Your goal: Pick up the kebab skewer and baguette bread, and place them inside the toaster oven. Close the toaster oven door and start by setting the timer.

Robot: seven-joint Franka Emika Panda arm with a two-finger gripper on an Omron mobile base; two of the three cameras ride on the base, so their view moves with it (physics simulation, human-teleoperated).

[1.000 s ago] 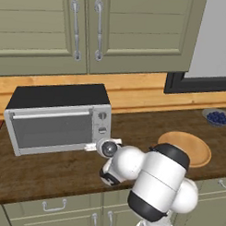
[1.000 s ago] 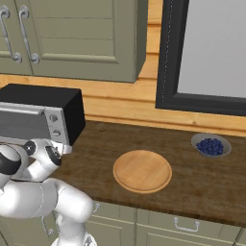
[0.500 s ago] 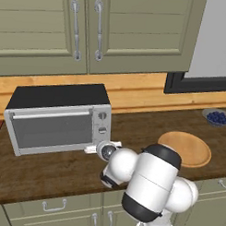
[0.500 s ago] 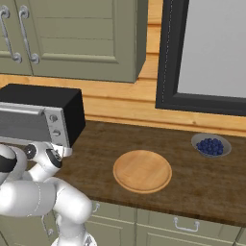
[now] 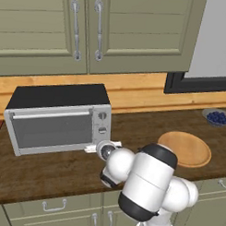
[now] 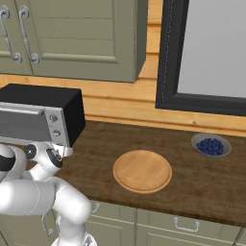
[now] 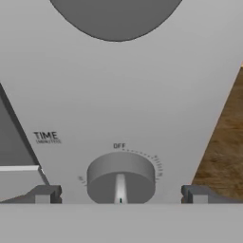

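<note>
The silver toaster oven (image 5: pixel 59 117) (image 6: pixel 38 117) stands on the counter with its glass door (image 5: pixel 52 131) shut. My gripper (image 5: pixel 99 145) (image 6: pixel 65 150) is low at the oven's right panel. In the hand view my gripper (image 7: pixel 121 194) is open, and its fingertips (image 7: pixel 45 193) stand on either side of the round timer knob (image 7: pixel 121 178) without touching it. The knob's pointer sits under the OFF mark, beside the word TIME. The kebab skewer and baguette bread are out of view.
A round wooden board (image 5: pixel 185 148) (image 6: pixel 142 171) lies on the counter right of the arm. A bowl of blueberries (image 5: pixel 217 117) (image 6: pixel 210 145) sits farther right near the dark window frame (image 6: pixel 166 57). Cabinet doors (image 5: pixel 85 31) hang above the oven.
The hand has slid a little lower in front of the oven's knob panel. The jaws stayed open.
</note>
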